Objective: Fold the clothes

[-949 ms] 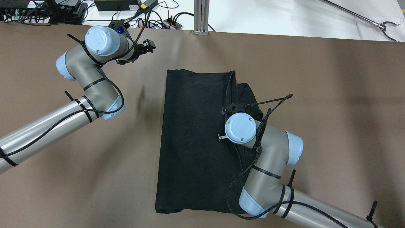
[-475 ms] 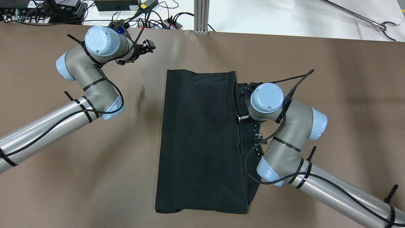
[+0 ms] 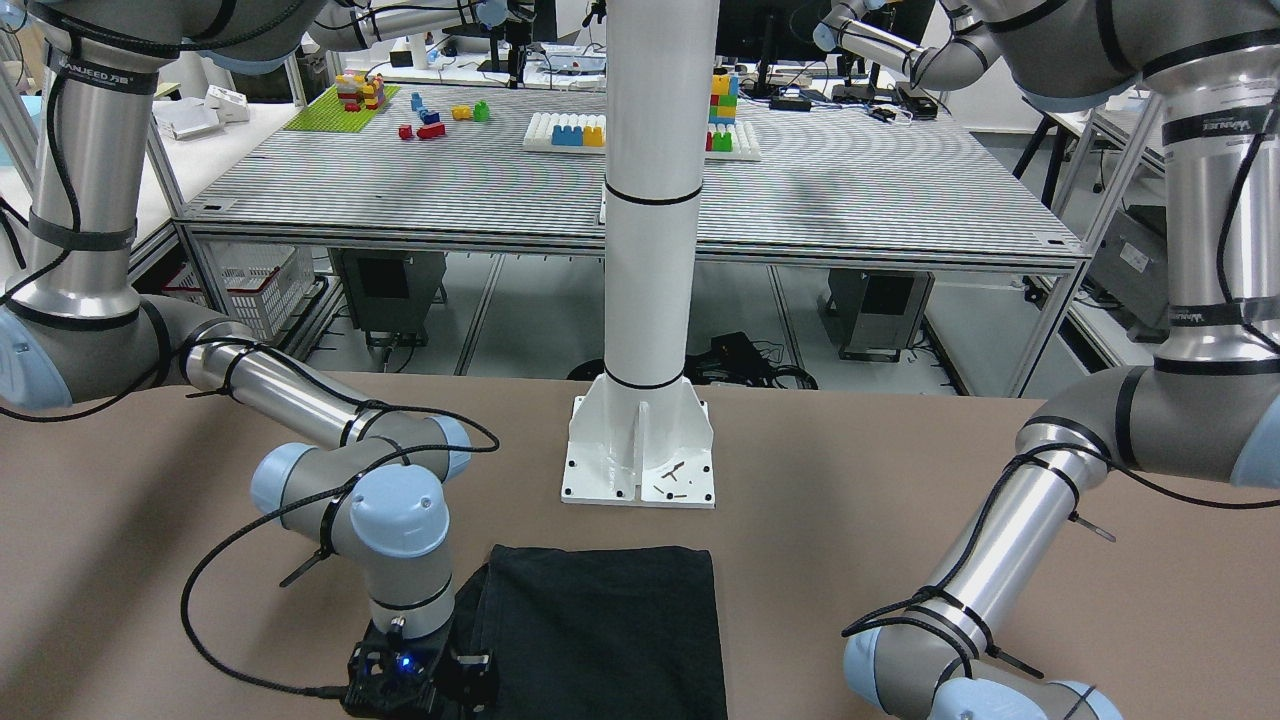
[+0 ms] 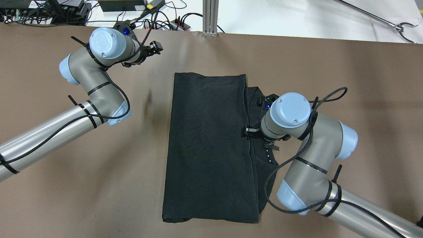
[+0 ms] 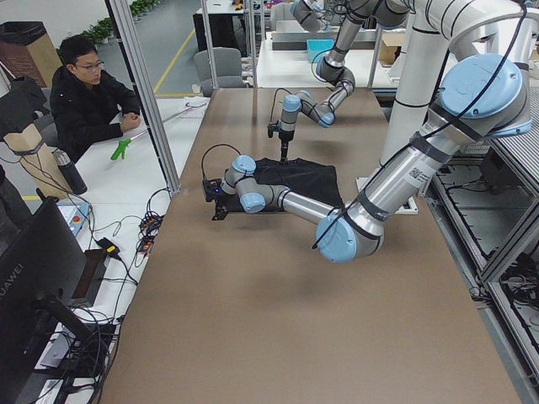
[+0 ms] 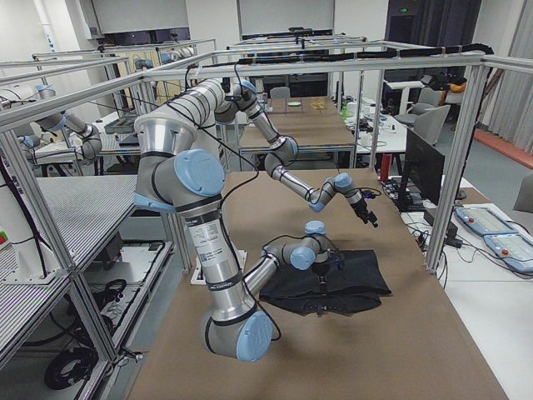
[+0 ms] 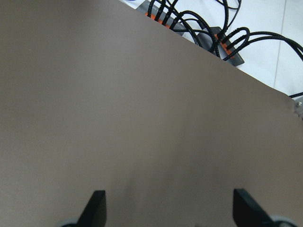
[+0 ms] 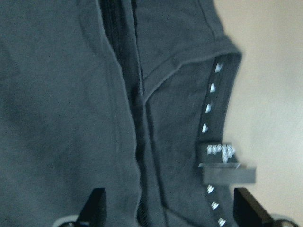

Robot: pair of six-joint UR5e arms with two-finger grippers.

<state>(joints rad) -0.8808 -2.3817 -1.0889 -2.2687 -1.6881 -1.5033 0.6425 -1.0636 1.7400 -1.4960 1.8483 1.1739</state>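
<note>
The black cloth (image 4: 208, 145) lies flat on the brown table, folded lengthwise, with a narrower under-layer showing along its right side (image 4: 261, 165). It also shows in the front view (image 3: 610, 630). My right gripper (image 8: 170, 213) is open and empty, pointing down over the cloth's right edge, where a hem and a strip of white marks (image 8: 220, 151) show. From overhead it is mostly hidden under its wrist (image 4: 290, 107). My left gripper (image 4: 153, 48) is open and empty over bare table at the far left; its wrist view shows the fingers (image 7: 97, 208) apart.
A white pillar base (image 3: 640, 460) stands just behind the cloth on the robot's side. Cables and a power strip (image 4: 148, 19) lie past the table's far edge. A grabber tool (image 4: 401, 28) lies at the far right. A person (image 5: 88, 93) sits beyond that edge.
My right arm has risen a little and shifted slightly right, still near the cloth's right edge. The bunched flap at the cloth's upper right now lies flat. The left arm has barely moved.
</note>
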